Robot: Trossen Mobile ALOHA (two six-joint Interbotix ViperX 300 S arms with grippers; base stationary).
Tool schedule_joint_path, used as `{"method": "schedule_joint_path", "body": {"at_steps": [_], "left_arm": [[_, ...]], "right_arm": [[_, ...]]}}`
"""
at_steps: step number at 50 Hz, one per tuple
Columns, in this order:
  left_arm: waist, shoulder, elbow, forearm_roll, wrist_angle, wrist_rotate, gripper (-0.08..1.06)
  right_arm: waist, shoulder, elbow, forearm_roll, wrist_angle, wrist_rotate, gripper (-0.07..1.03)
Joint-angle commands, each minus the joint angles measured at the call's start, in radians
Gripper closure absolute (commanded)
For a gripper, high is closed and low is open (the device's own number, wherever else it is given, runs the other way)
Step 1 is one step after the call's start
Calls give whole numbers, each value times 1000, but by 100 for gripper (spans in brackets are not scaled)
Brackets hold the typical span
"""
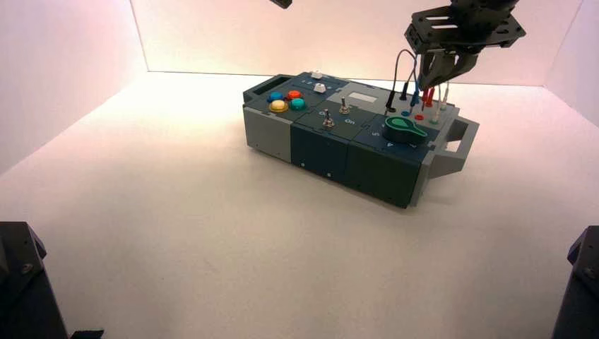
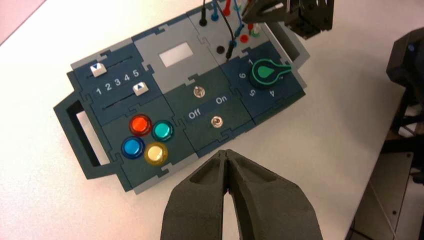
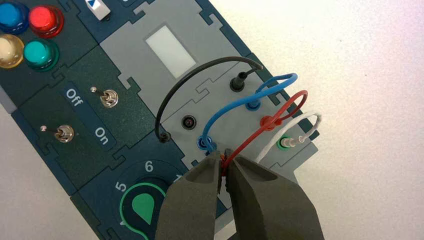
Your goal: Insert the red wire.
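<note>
- The right claw (image 3: pixel 225 156) is over the right part of the box (image 1: pixel 318 157), above the light gray panel (image 3: pixel 227 100), its fingers clamped on the red wire (image 3: pixel 252 136) near 1 end.
- The red wire's other end sits in the far red socket (image 3: pixel 270 123); from there the wire loops back to the claw. The held end is above the panel, near the near red socket (image 2: pixel 244 38), which is bare.
- The left claw (image 2: pixel 226 152) hangs raised, partly seen at the top edge of the high view, its fingers together and holding nothing.
- The black wire (image 3: pixel 192 77) has 1 plug in the far black socket (image 3: pixel 237 84); its other plug is beside the near black socket (image 3: pixel 188 122), not in it.
- The blue wire (image 3: pixel 235 104) runs from the far blue socket (image 3: pixel 253 105) toward the near blue socket (image 3: pixel 204 142).
- The white wire (image 3: pixel 286 135) rises from a green-ringed socket (image 3: pixel 283 144) at the right end and passes behind the right claw.
- At the box's near right is a round green knob (image 1: pixel 403 128).
- In the middle are 2 metal switches, the far one (image 2: pixel 199 91) and the near one (image 2: pixel 216 122), beside "Off" and "On".
- To the left, 4 buttons (image 1: pixel 279 106) are red, blue, yellow and green.
- The box rests at an angle on the counter (image 1: pixel 212 226).
</note>
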Motion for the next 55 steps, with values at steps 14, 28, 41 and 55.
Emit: {"method": "schedule_joint_path", "body": {"at_steps": [14,28,41,55], "left_arm": [[-12,-14,-25,-54,-32,11,101],[-18,-6,-23,-57,-43,12,101],[-18,-6,-23,-57,-43,12,101],[-18,-6,-23,-55,-43,11,101]], "right_arm": [[-5,-8,15,-2,-37,9,99],[-5,-8,18,-2,-57,9,99],[-5,-2,18,-2,-67,9,99],[-5,11,18,-2,-78,9,99]]}}
